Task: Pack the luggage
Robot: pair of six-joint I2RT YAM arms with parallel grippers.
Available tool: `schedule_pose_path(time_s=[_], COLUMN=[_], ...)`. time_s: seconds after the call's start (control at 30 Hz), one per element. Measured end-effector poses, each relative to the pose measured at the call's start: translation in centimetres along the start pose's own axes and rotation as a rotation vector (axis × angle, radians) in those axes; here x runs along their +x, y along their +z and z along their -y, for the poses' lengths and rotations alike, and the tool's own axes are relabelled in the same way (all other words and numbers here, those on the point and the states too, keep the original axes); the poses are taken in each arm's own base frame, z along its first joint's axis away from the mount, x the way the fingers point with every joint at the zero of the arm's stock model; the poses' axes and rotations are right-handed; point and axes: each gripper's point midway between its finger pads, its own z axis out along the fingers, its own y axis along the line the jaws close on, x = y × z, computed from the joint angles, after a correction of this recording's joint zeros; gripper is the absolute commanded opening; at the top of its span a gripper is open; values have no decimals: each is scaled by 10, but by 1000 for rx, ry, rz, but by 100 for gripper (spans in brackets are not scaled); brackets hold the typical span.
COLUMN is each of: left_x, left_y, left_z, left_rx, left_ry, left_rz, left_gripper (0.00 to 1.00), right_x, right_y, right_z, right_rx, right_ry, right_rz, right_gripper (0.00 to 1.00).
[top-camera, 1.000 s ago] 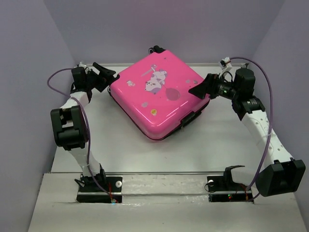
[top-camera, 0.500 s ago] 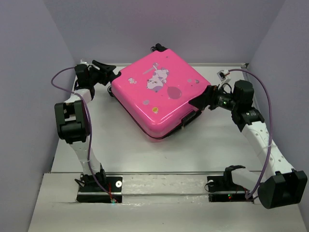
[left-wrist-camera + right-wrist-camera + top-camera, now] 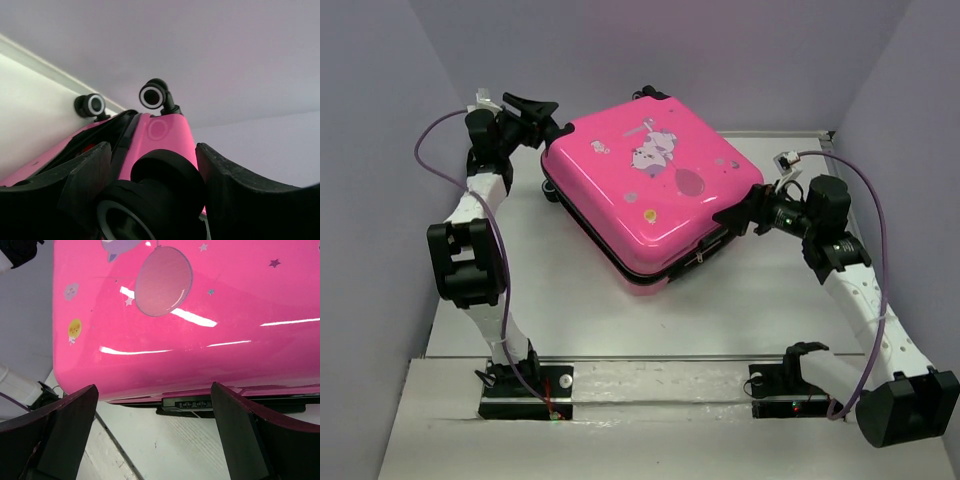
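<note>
The pink luggage (image 3: 650, 195) is seen on the tabletop (image 3: 580, 310), toward 12 o'clock. The left jaws are partly closed at its 10 o'clock corner, a caster wheel (image 3: 167, 177) gripped between them. The right jaws are spread wide at its 3 o'clock edge, empty.

The left arm (image 3: 480, 200) and right arm (image 3: 860, 290) are built alike, with white link shells between chunky black joint housings. A thin purple cable (image 3: 419, 150) loops along the left arm, and another purple cable (image 3: 883, 240) runs along the right. The right arm's white forearm carries a row of small dark holes. Each arm has a flat black base (image 3: 525, 392) with tiny red and green lights. The fingers (image 3: 85, 180) are matte black, broad and wedge-shaped.
</note>
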Motion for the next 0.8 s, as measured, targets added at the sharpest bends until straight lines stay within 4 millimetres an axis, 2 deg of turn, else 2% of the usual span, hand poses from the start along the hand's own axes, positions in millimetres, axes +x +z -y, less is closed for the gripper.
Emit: schedule_pose_path(time_s=[0.07,0.17,0.37,0.43,0.53,0.63,0.7,0.73,0.8], left_x=[-3,-2,5,9,15,21,23,23,23], left_y=[2,2,-2,-4,-7,-12,-14,-14,-14], left_z=[20,25,-9,-21,-39,-61,-68,-70,-71], left_rx=[35,38,-44,-67,-102,-151,-166,-171,-170], left_ry=[26,31,-7,-18,-33,-49,-51,-50,-44], left_rz=[5,1,-11,-14,-18,-22,-23,-22,-21], left_gripper=[6,6,6,6,6,6,7,8,12], right_x=[-1,-3,-4,0,8,25,38,42,51], right_y=[-1,-5,-14,-14,-13,-13,-16,-17,-21], right_z=[0,-3,-9,-5,5,17,22,23,24], right_rx=[4,7,16,30,65,102,121,125,130], right_ry=[0,-11,-31,-24,-6,23,42,50,66], right_rz=[6,21,50,47,35,12,-3,-6,-10], right_gripper=[100,100,100,100,93,68,55,40,32])
